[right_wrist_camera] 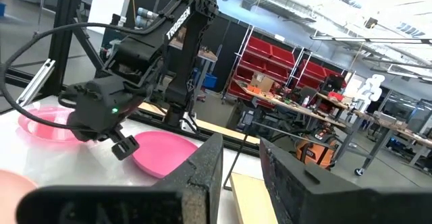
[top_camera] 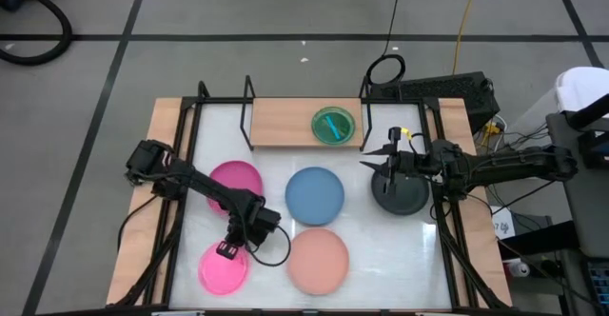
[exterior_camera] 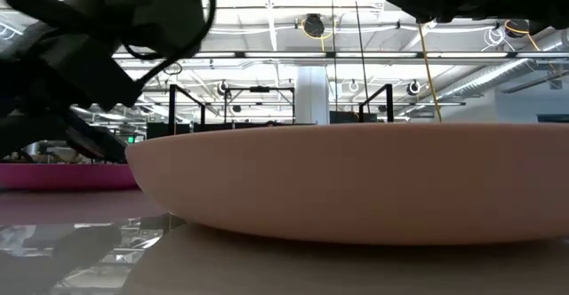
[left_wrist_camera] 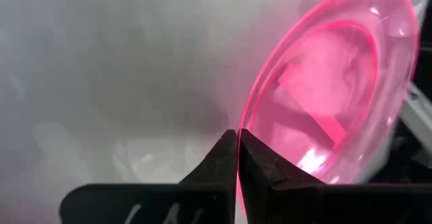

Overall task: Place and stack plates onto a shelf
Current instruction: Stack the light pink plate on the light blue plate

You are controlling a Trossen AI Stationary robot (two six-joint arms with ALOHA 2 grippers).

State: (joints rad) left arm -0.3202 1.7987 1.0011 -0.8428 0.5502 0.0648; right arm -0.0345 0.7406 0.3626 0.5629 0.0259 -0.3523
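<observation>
My left gripper (top_camera: 228, 250) (left_wrist_camera: 237, 137) points down at the far rim of the pink plate (top_camera: 223, 269) (left_wrist_camera: 324, 96), near the table's near-left corner, and is shut on it. The magenta (top_camera: 235, 180), blue (top_camera: 315, 195), salmon (top_camera: 319, 262) (exterior_camera: 356, 184) and black (top_camera: 401, 197) plates lie flat on the white tabletop. A green plate (top_camera: 333, 126) with a cyan patch in it rests on the shelf (top_camera: 281, 123). My right gripper (top_camera: 369, 161) (right_wrist_camera: 241, 158) hovers open above the black plate's far-left edge, holding nothing. My left gripper pinches the pink plate's rim (left_wrist_camera: 241, 124) between its two fingers, at the plate's far edge (top_camera: 226, 256). The fingers come from above, pointing down. Whether the rim is off the table I cannot tell.
Black rod uprights (top_camera: 249, 111) stand at the shelf's ends and along the table's left and right sides. The salmon plate lies just right of the pink one, and the magenta plate just beyond it. Bare tabletop (top_camera: 381, 259) shows on the near right.
</observation>
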